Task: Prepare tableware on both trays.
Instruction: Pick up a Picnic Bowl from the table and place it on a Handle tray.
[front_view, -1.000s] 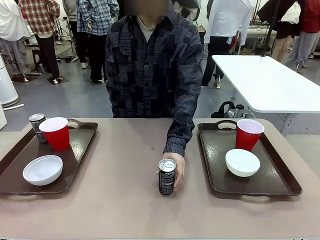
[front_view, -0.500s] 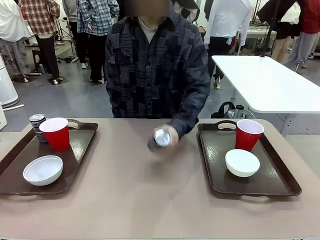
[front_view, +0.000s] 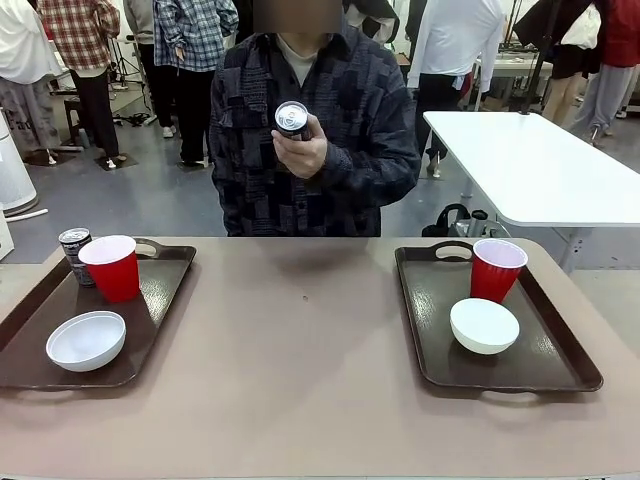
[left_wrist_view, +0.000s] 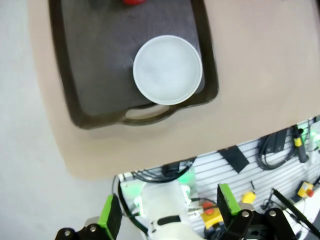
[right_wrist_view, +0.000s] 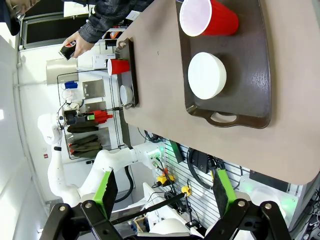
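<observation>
bowl (left_wrist_view: 167, 69) well beyond left claw (left_wrist_view: 167, 216)

Each tray (front_view: 160, 300) (front_view: 560, 375) carries cup (front_view: 110, 265) (front_view: 497, 268) behind bowl (front_view: 86, 340) (front_view: 484, 325), apparently apart.

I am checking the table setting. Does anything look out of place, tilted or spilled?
Nothing is spilled or tipped. One oddity: the second can is off the table, held up in the person's hand, so the right tray has a red cup and a bowl but no can.
</observation>
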